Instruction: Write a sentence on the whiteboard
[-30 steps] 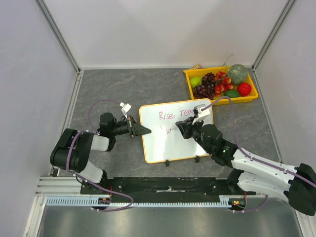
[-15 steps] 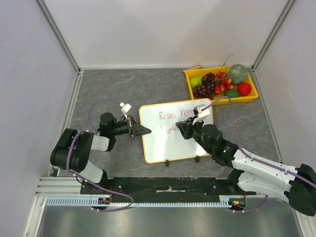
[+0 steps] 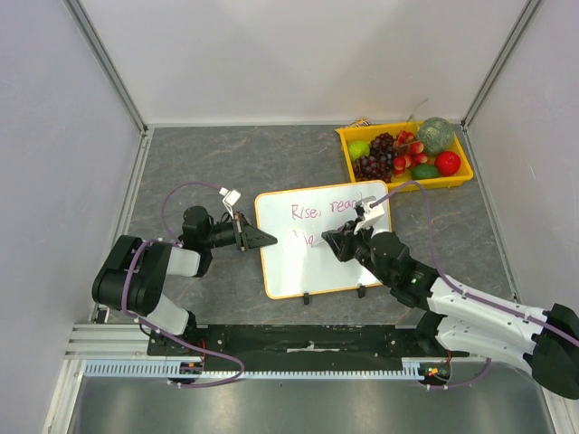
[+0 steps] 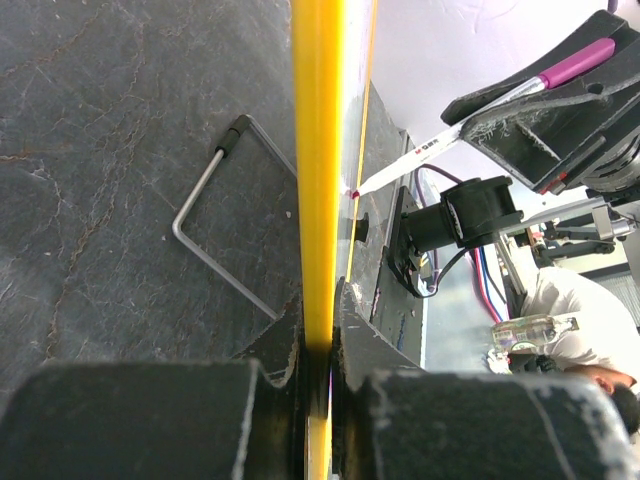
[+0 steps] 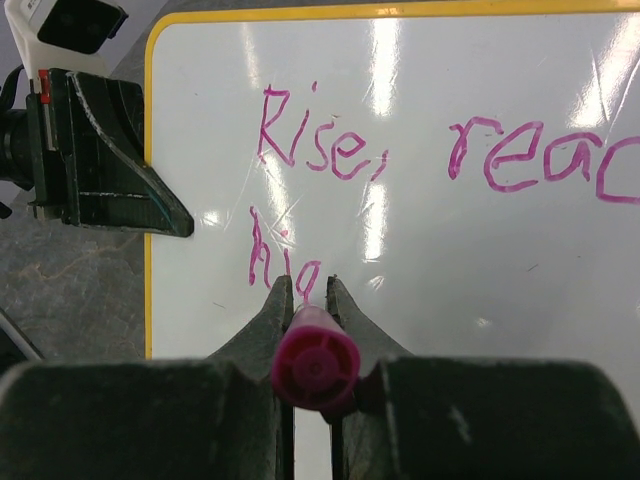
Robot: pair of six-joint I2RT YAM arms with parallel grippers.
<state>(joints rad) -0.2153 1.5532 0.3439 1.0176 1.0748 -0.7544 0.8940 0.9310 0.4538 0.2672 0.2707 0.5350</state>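
Whiteboard [image 3: 298, 267] rim sits clamped in left gripper [image 3: 267, 239]; right gripper [image 3: 333, 240] pinches one marker [image 5: 315, 365].

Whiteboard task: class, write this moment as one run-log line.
left gripper: shut on whiteboard edge | right gripper: shut on pink marker | sentence: second line reads "hig"
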